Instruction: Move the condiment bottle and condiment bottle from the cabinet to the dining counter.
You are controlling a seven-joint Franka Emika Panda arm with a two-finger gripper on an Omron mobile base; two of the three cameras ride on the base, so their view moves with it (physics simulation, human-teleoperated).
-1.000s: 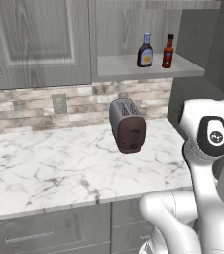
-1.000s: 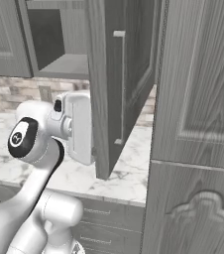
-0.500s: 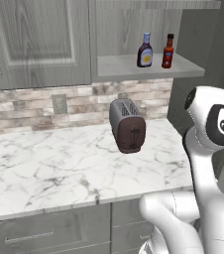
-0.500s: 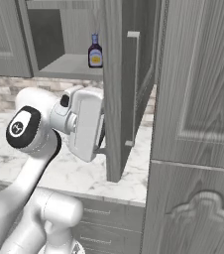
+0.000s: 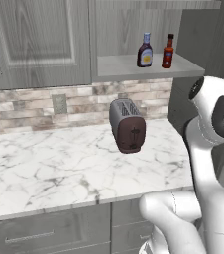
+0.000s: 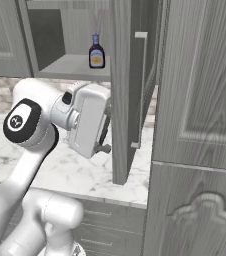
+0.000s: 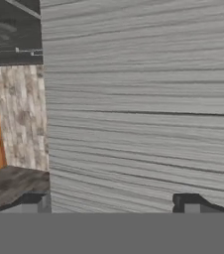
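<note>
Left base view: open cabinet shelf [image 5: 148, 69] above the counter [image 5: 59, 168]. Two condiment bottles stand upright on it, near its right end, just beside each other but apart. The dark-bodied bottle [image 5: 144, 51] has a yellow label and pale cap; the red-brown bottle [image 5: 168, 51], with a black cap, is to its right. A toaster [image 5: 127, 125] sits on the marble counter toward the back right, below the shelf. Brick backsplash [image 5: 44, 106] behind it, with an outlet. The white arm rises at the right edge.

Right base view: the dark-bodied bottle [image 6: 96, 52] is upright on the shelf, near the front edge. The open cabinet door [image 6: 130, 85] hangs edge-on, just right of the bottle. The gripper [image 6: 105, 132] is held beside the door's inner face, below shelf level, well apart from the bottle, holding nothing.

Hand view: two dark fingertips [image 7: 34, 202] sit spread wide at the bottom, released, nothing between them. Grey wood-grain door panel [image 7: 143, 99] straight ahead, close. At the left, a strip of patterned wall and brown panel.
</note>
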